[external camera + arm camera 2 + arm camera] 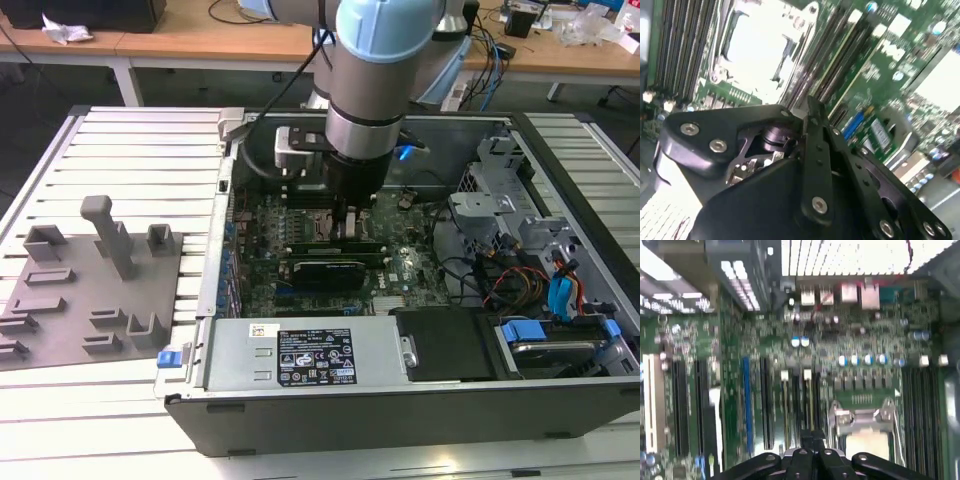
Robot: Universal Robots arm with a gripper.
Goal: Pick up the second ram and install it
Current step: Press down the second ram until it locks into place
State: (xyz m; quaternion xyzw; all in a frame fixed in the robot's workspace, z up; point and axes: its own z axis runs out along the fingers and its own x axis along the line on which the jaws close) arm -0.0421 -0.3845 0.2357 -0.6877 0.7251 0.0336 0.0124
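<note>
- Second ram (pixel 335 246): in the exterior view, a thin green strip lying on edge among the memory slots (pixel 330 238) of the motherboard (pixel 400 275), directly beneath the arm's tool. Whether it is fully seated cannot be told.
- Gripper (pixel 347 222): in the exterior view it points straight down into the open computer case (pixel 300 385), its tip at the ram. In the second wrist view the black linkage of the gripper (pixel 812 107) narrows to a point, so the jaws stand close together; whether they press on the strip cannot be told. The first wrist view shows the gripper (pixel 812 434) just above parallel dark slots.
- Processor socket (pixel 757 42): a bright metal frame just beside the memory slots in the second wrist view.
- Black expansion card (pixel 325 272): lies just beside the ram in the exterior view, on the side nearer the camera.
- Power supply (pixel 305 355): grey box with a label along the case's near wall.
- Grey plastic tray (pixel 90 290): on the slatted counter (pixel 130 150), well apart from the case toward the exterior view's left, carrying upright blocks.
</note>
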